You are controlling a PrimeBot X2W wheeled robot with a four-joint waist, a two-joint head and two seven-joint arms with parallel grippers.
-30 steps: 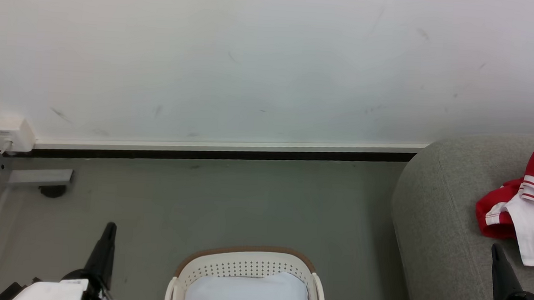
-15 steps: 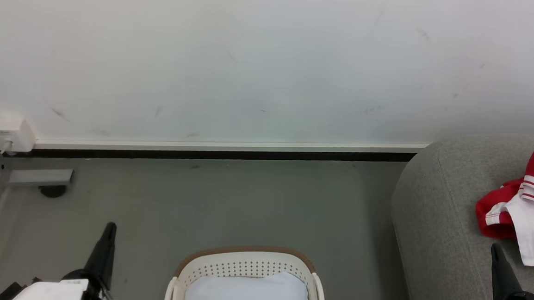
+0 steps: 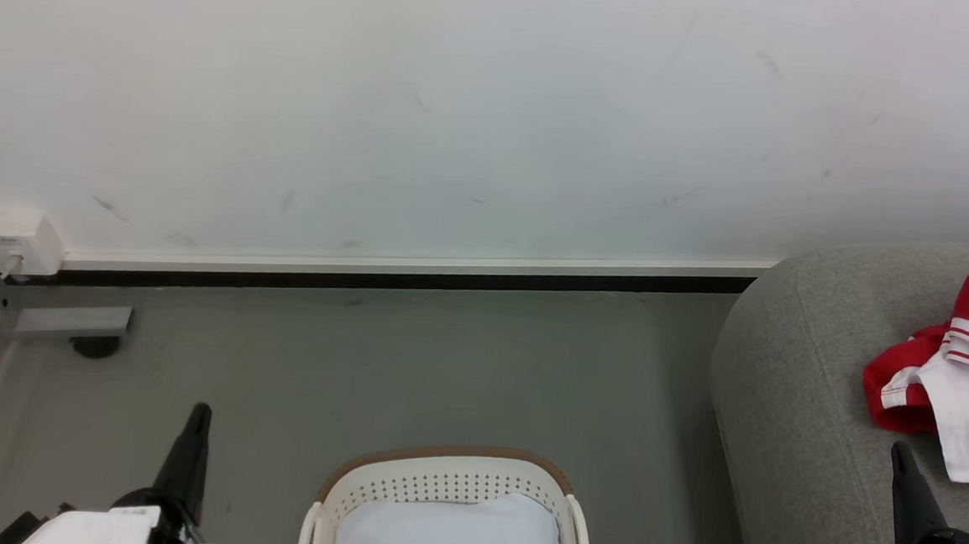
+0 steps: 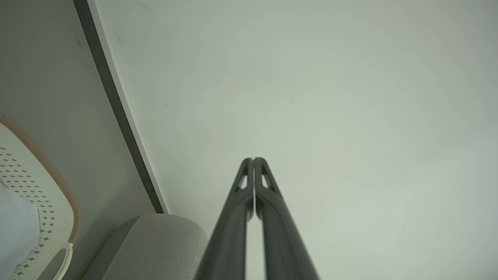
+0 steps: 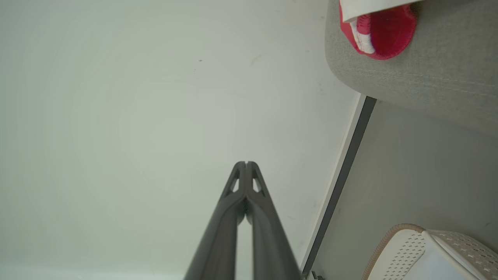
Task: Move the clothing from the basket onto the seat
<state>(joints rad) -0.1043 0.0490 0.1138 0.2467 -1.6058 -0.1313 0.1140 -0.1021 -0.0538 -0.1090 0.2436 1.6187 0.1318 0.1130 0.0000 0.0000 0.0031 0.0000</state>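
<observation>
Left end effector (image 4: 253,160): the two long dark fingers are pressing together along their length, tips touching, pinching nothing. In the head view it is sitting at the lower left, pointing up over the grey floor (image 3: 411,368), well apart from the basket.

Right end effector (image 5: 246,163): its fingers are likewise pressing together and carrying nothing. In the head view it is sitting at the lower right, its dark tip showing against the sofa just below the clothing; whether it is touching the fabric cannot be told.

The red sports clothing with white trim and white lining (image 3: 954,368) is lying crumpled on the large light-grey fabric-upholstered sofa (image 3: 797,384), running off the right edge of the head view. Any numerals are not showing.

The cream-white oval perforated plastic basket with a brown rim (image 3: 438,479) is standing on the floor between the two end effectors, beside the sofa's rounded end but apart from it. A pale cloth is lying inside it.

A scuffed white wall (image 3: 461,111) is rising behind, with a dark skirting strip (image 3: 416,283) running along its foot.
</observation>
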